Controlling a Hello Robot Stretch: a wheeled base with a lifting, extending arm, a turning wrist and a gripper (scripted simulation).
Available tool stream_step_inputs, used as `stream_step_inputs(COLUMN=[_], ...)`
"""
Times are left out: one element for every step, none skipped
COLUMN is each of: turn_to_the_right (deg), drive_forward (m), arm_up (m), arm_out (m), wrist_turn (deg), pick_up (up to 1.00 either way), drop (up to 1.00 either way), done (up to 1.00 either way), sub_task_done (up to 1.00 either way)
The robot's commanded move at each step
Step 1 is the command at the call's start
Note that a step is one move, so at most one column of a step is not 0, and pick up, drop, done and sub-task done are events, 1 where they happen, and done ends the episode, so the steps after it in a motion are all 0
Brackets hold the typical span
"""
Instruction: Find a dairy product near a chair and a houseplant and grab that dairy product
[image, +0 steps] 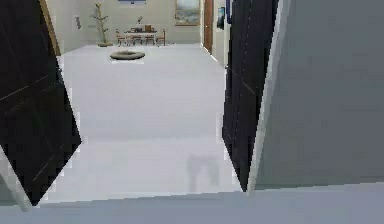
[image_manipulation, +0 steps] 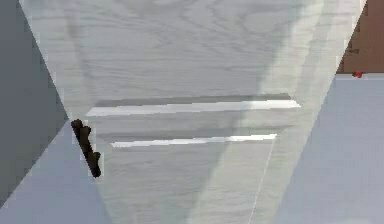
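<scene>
robot's own body beyond the views' edges; its colours, shapes, markings cannot be told

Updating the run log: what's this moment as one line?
stage: search | ahead: dark doors, far table with chairs, houseplant | side: pale door, dark handle | next: probably drive toward table
</scene>
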Motion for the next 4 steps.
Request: stream_step_inputs(turn_to_the_right=[0.0, -3.0, 0.0, 0.0], drive_forward=[1.00, 0.00, 1.00, 0.40], arm_up=[0.00, 0.00, 0.00, 0.00], arm_out=[0.00, 0.00, 0.00, 0.00], wrist_turn=[0.0, 0.0, 0.0, 0.0], pick_up=[0.00, 0.00, 0.00, 0.00], drop=[0.00, 0.00, 0.00, 0.00], done=[0.00, 0.00, 0.00, 0.00], sub_task_done=[0.00, 0.00, 0.00, 0.00])
